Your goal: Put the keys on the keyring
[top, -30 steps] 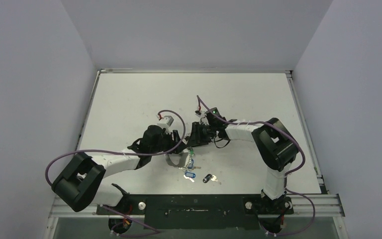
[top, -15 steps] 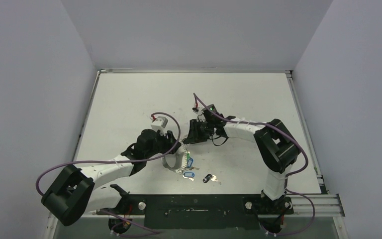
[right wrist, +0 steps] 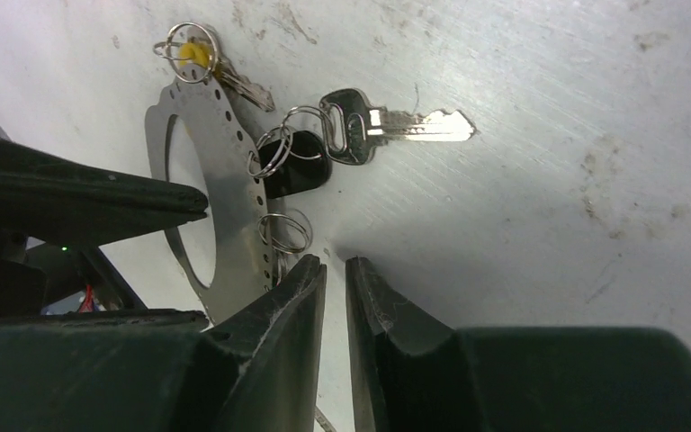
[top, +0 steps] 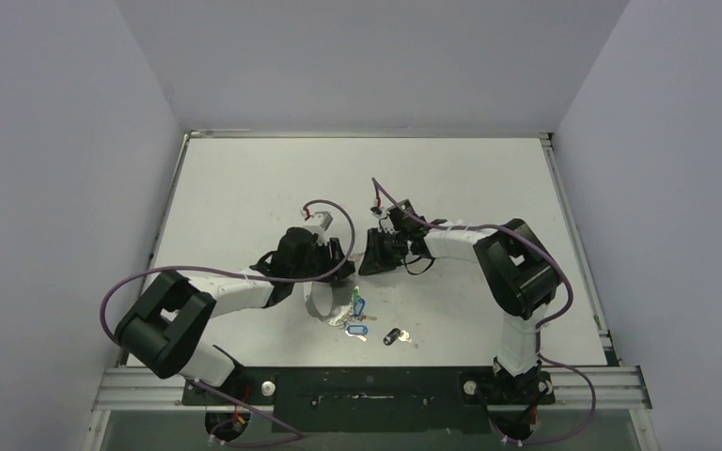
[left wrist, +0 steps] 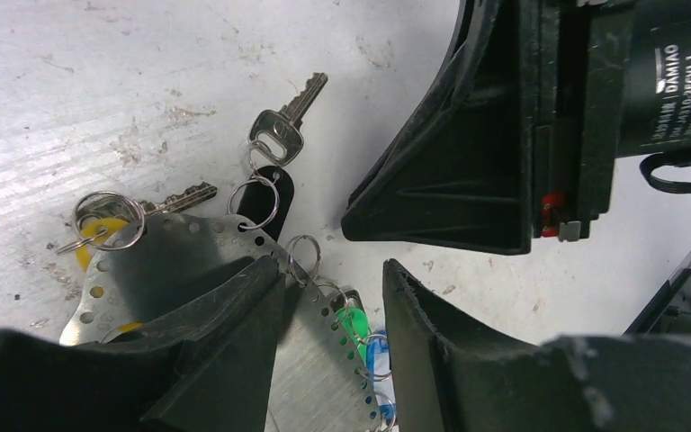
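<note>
Narrowing to a slit, the right jaws are hovering just beside a small split ring [right wrist: 285,231] on the keyring [left wrist: 171,256], with nothing visibly caught between them. The left jaws, easing inward yet still apart, are straddling the keyring's edge on the desk [left wrist: 99,72]. Keys [left wrist: 276,139] are already hanging there, so a fine pinch is probably beginning.

"Where's the keyring [top: 320,303] from where you stand?"

"On the tabletop [top: 244,188], toward its near edge. Flat or tipped, I can't tell."

"And the keys [top: 357,307]?"

"Bunched just right of the keyring, touching its rim. A lone key [top: 394,335] lies farther right of the keyring, apart from the bunch and a bit nearer us."
</note>
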